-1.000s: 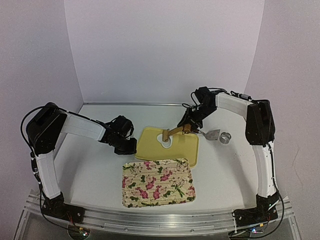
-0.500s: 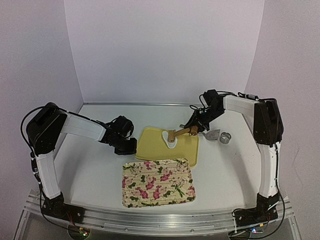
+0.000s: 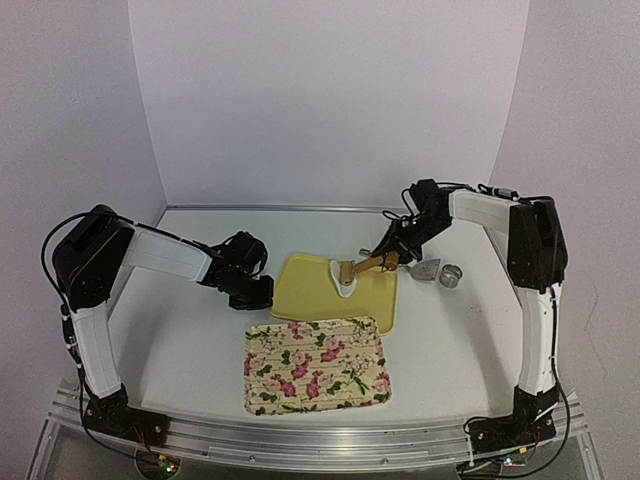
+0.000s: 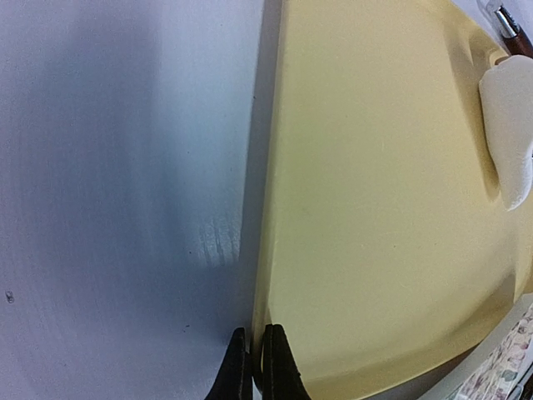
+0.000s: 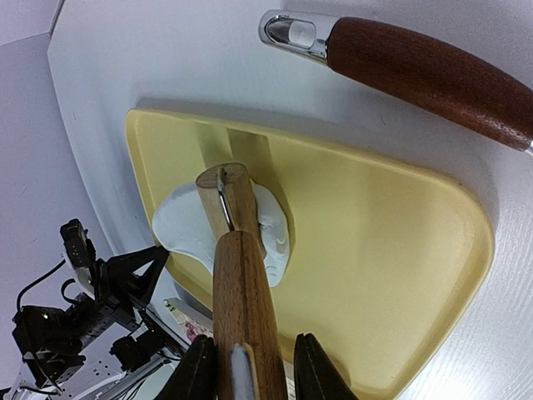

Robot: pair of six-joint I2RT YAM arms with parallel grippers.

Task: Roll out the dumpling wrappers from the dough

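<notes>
Rolling pin [image 5: 237, 275] slid right over flattened, uneven white dough [image 5: 179, 223] on yellow board [image 5: 400, 250].

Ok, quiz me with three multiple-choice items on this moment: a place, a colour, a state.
1. The dough lies on: A the floral tray; B the yellow board; C a blue plate.
2. The dough is: A white; B pink; C green.
3. The right fingers are: A open; B shut on the handle of the roller; C shut on the board's edge.
Key: 1 B, the floral tray nearer the bases holds no dough; 2 A, it shows white under the roller; 3 B, both fingers flank the wooden handle.
</notes>
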